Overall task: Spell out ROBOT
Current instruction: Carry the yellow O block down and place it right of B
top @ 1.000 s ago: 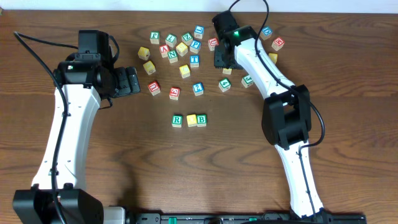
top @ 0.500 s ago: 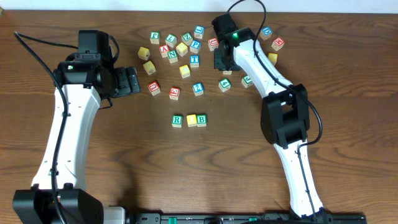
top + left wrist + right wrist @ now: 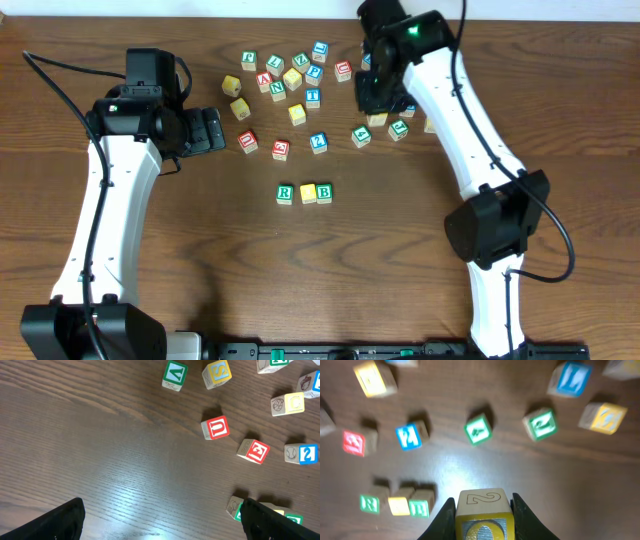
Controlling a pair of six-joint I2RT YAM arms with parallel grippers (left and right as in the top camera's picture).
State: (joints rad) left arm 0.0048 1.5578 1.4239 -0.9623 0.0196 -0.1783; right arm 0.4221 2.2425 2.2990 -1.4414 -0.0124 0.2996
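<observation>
The right end effector [image 3: 483, 522] clamped the flat sides of a seemingly light, rigid, smooth-faced yellow O cube [image 3: 483, 507], held above the tabletop [image 3: 300, 270] beyond the R-yellow-B row [image 3: 305, 193], while the left end effector [image 3: 162, 522] hung wide open.

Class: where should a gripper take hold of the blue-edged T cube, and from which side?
Probably from above the T cube, pinching its left and right faces: it lies flat, those sides are open, while the P cube sits close behind it.
</observation>
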